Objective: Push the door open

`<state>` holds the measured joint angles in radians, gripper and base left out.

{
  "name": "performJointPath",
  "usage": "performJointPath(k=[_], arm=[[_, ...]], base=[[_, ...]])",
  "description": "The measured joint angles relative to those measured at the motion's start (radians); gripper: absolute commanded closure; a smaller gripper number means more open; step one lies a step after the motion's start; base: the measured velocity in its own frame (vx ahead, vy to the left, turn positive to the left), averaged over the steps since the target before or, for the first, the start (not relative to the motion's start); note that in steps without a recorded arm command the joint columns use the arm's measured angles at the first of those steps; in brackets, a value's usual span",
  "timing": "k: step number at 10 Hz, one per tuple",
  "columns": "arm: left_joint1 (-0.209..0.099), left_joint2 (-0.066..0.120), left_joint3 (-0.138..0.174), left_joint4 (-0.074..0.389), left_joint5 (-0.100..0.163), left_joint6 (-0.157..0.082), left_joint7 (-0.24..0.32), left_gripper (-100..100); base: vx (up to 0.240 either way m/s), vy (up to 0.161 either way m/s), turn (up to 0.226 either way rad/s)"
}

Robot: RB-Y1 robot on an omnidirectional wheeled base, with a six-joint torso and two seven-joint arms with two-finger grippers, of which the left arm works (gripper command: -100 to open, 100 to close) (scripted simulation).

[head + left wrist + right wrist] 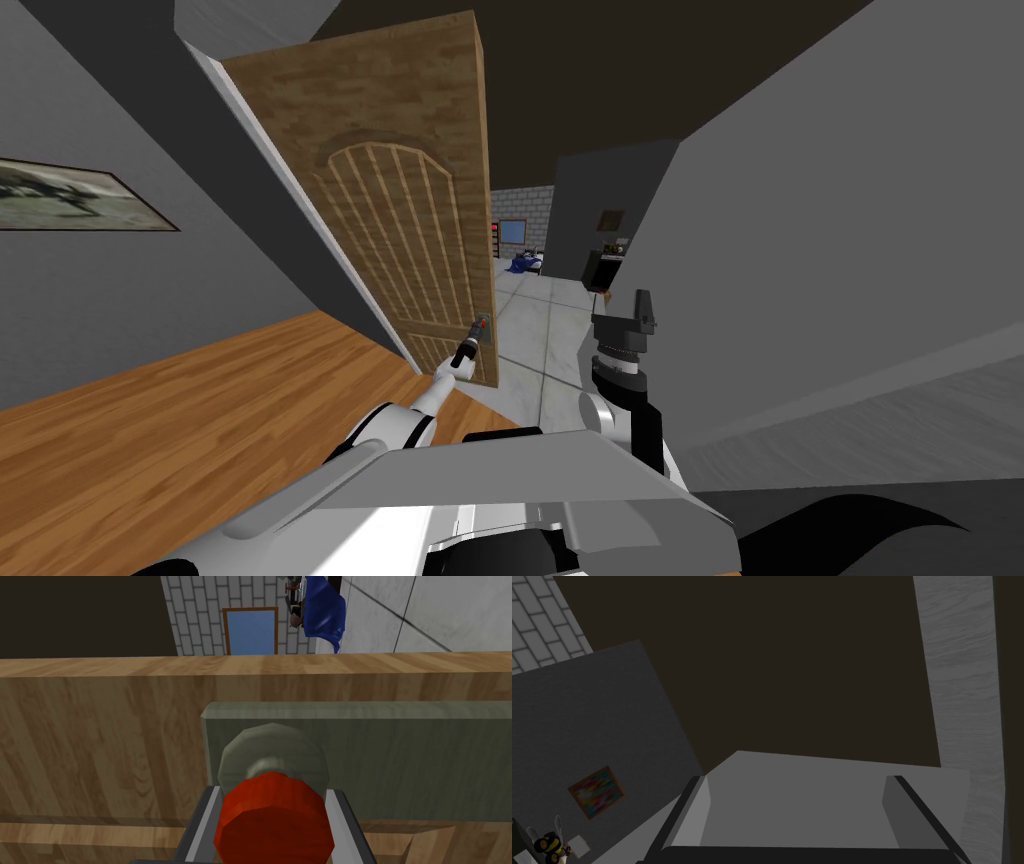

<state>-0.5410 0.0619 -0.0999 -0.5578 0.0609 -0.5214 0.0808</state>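
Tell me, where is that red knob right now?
In the left wrist view the knob is clamped in the left end effector, on a grey-green plate by the free edge of the door.

white left arm stretched straight forward; its left gripper (483,326) (274,796) presses thin grey fingers (210,816) on both sides of a red round knob (272,823). right arm bent, its right gripper (643,300) (797,783) points up, fingers (694,811) wide apart.

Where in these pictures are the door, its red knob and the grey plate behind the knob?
door (420,180): head view, on its arched panel.
red knob (272,821): left wrist view, on its rounded front.
grey plate (400,756): left wrist view, on its bare flat face.
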Motion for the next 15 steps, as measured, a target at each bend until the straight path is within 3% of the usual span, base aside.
performJointPath(k=[6, 7, 8, 9, 10, 13, 14, 15], arm=[[0.009, 0.001, 0.011, 0.010, 0.004, 0.006, -0.007, 100], [0.000, 0.004, 0.015, 0.029, 0.006, -0.004, -0.007, 100], [0.027, 0.009, 0.016, -0.020, 0.005, 0.014, -0.008, 100], [0.028, 0.006, 0.029, -0.026, 0.008, 0.025, -0.020, 100], [0.012, 0.006, 0.037, -0.007, 0.012, 0.018, -0.026, 100], [0.036, 0.014, 0.055, -0.047, 0.017, 0.032, -0.037, 100], [0.015, 0.017, 0.059, -0.017, 0.019, 0.019, -0.036, 100], [0.027, 0.018, 0.066, -0.030, 0.021, 0.019, -0.040, 100]], base=[[0.073, -0.036, 0.021], [0.157, -0.107, 0.029], [0.200, -0.141, 0.068], [0.135, -0.069, 0.037], [0.162, -0.067, 0.034], [0.125, -0.073, 0.035], [0.095, -0.079, 0.049], [0.101, -0.087, 0.065]])
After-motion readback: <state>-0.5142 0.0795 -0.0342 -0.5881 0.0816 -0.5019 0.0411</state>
